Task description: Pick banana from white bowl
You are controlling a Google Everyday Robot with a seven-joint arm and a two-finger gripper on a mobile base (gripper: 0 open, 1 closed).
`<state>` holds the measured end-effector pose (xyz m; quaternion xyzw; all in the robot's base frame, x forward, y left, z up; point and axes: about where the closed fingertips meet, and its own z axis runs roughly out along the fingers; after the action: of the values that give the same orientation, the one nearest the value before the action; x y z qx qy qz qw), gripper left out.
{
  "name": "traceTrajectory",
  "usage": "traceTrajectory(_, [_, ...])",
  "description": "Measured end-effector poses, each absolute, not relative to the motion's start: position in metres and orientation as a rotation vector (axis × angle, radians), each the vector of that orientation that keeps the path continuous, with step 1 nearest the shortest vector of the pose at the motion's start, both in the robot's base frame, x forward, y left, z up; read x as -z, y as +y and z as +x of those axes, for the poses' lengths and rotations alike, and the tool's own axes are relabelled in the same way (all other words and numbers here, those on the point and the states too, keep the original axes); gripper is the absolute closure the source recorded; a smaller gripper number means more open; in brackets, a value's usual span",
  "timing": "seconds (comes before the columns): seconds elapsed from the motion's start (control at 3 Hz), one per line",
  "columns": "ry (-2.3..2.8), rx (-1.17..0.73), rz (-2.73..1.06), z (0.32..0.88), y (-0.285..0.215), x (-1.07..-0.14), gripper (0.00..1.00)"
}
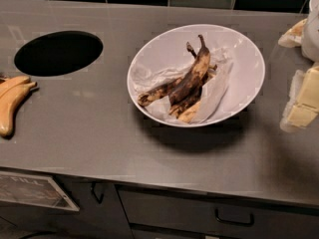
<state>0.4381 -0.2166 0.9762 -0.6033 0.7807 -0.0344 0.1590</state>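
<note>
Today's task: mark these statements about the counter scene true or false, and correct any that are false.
1. The dark banana lies inside the white bowl. True.
2. The tool is touching the banana. False: the tool is at the right edge of the view, apart from the bowl.
3. Yellow bananas lie on the counter, left of the bowl. True.
4. The round hole in the counter is right of the bowl. False: it is to the bowl's left, behind the yellow bananas.
</note>
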Motion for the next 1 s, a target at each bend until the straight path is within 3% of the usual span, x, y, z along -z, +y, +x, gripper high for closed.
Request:
traceTrajectory(0.33, [2.231, 0.099, -1.726, 0.438, -0.216, -0.976, 0.00])
traceTrajectory(1.0, [2.013, 0.211, -1.961, 0.463, -0.168, -1.013, 0.00])
